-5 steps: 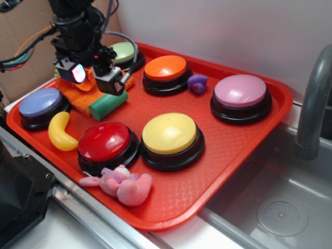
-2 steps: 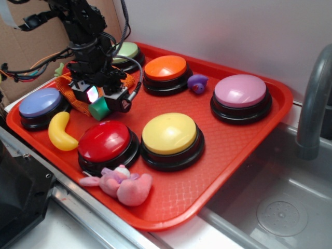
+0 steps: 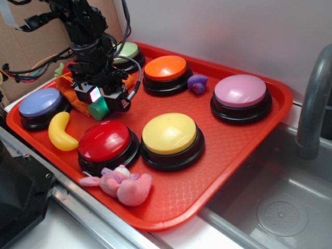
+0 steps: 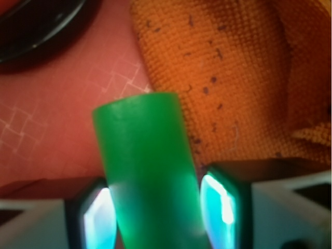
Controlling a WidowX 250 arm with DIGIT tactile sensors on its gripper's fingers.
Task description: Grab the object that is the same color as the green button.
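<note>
Green plastic filled the gap between the gripper (image 3: 97, 101) pads in the wrist view: the green cylinder block (image 4: 148, 171) lay on the red tray (image 3: 244, 140) near its left edge, beside the orange mesh cloth (image 4: 233, 72), with a lit pad (image 4: 99, 220) pressed to each flank. A second earlier the tool had hung higher with the block lying free beneath it; it had since dropped and closed on the block. Behind the arm sat the green button (image 3: 126, 51), so the matching object looked secured, lift pending.
</note>
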